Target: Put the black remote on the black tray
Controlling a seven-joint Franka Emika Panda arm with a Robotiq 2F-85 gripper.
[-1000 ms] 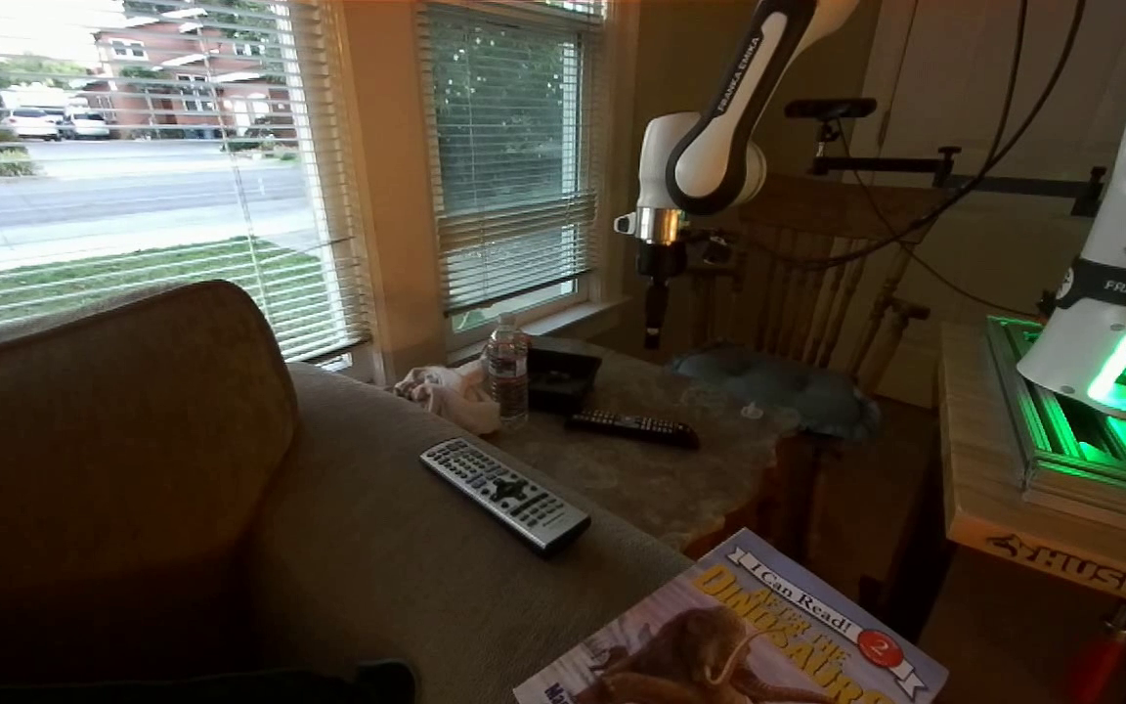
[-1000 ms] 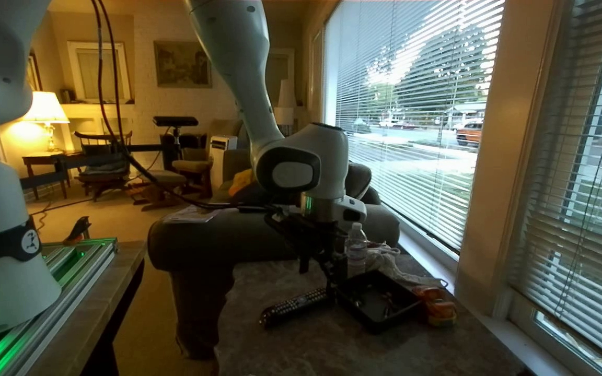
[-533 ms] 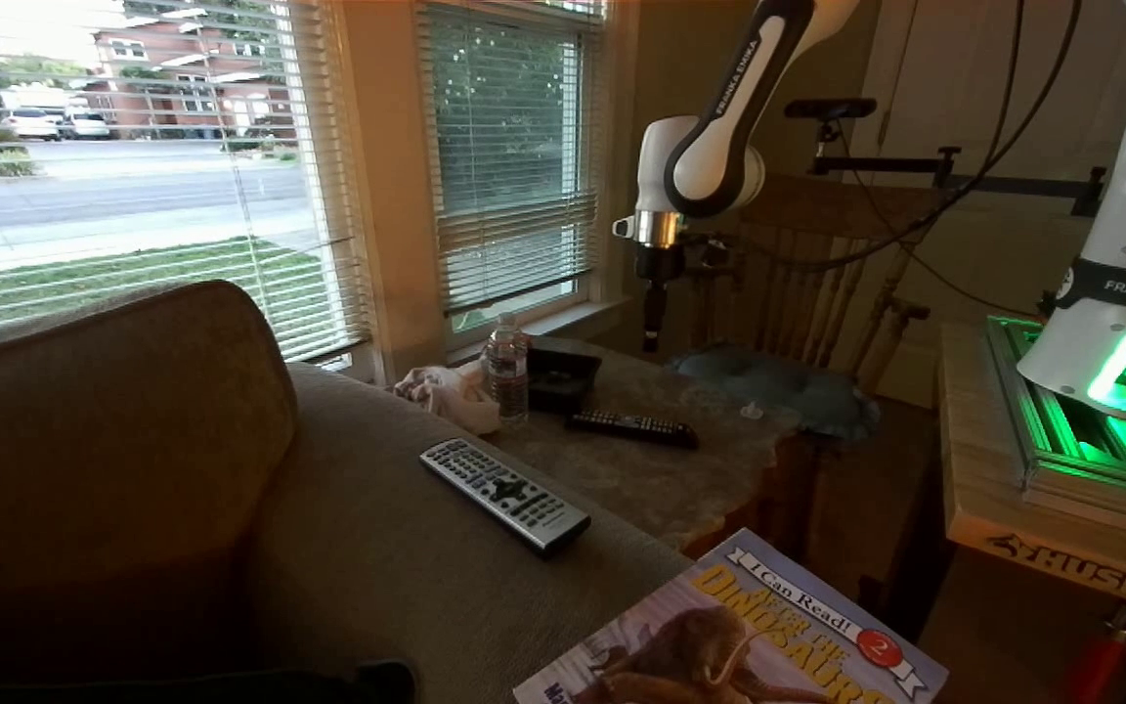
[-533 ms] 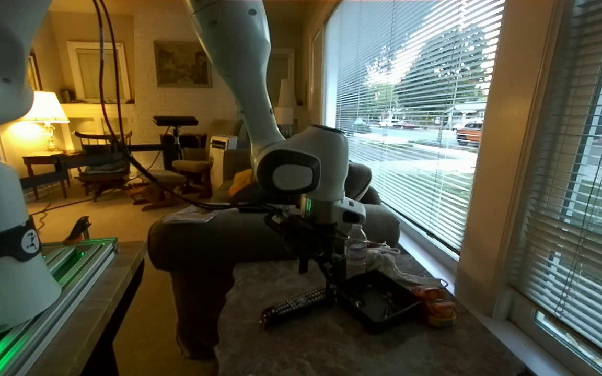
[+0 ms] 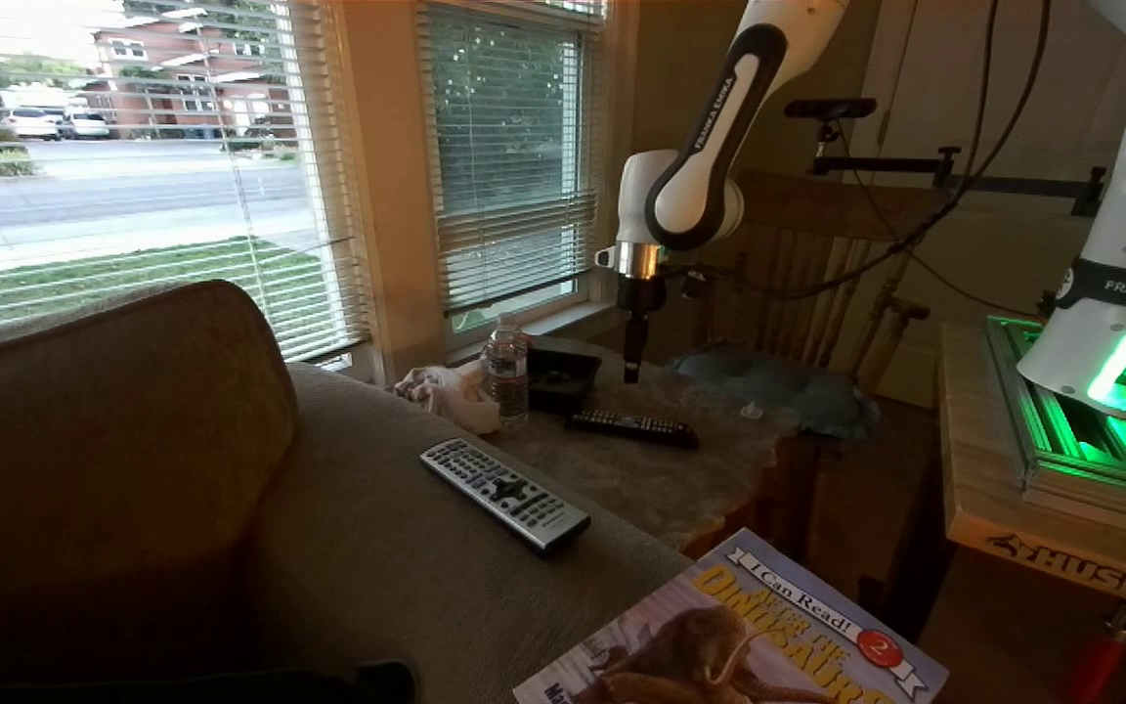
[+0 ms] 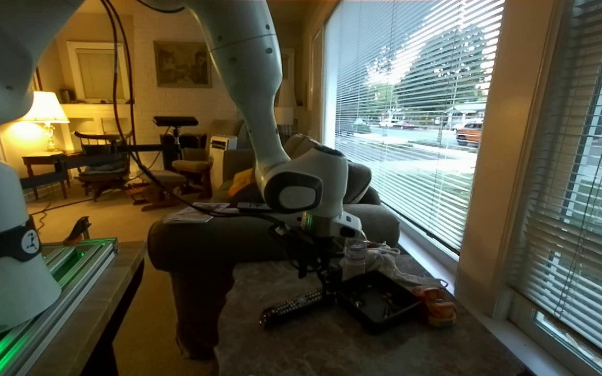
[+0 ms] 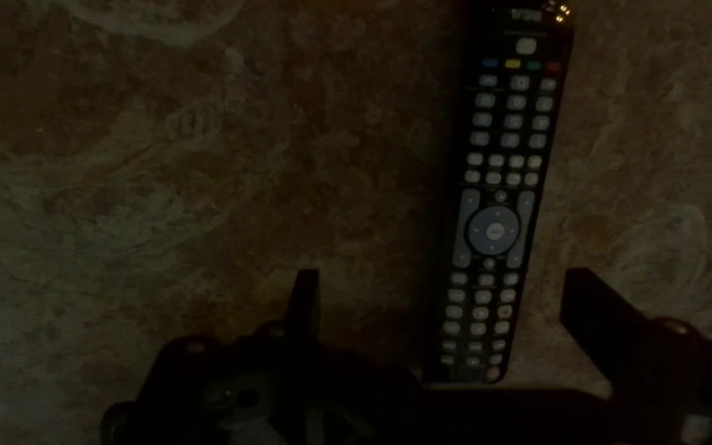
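Note:
The black remote, dark with many pale buttons, lies flat on the small stone-patterned table in both exterior views [image 5: 633, 428] [image 6: 293, 307]. In the wrist view the remote [image 7: 495, 230] runs lengthwise, its lower end between the fingers. My gripper [image 7: 441, 272] is open and empty, with one finger on each side of the remote and the right finger nearer to it. In both exterior views the gripper [image 5: 630, 372] [image 6: 315, 287] hangs above the table over the remote, apart from it. The black tray [image 5: 559, 395] [image 6: 400, 314] stands beside the remote's end with small items inside.
A water bottle [image 5: 507, 376] [image 6: 354, 257] and a white cloth [image 5: 454, 396] are close to the tray. Orange packages [image 6: 437, 307] sit at its other side. A silver remote [image 5: 504, 494] and a book [image 5: 739, 636] lie on the couch arm.
The arm and gripper have come down toward the black remote, shifting slightly left in an exterior view. The remote and tray have not moved.

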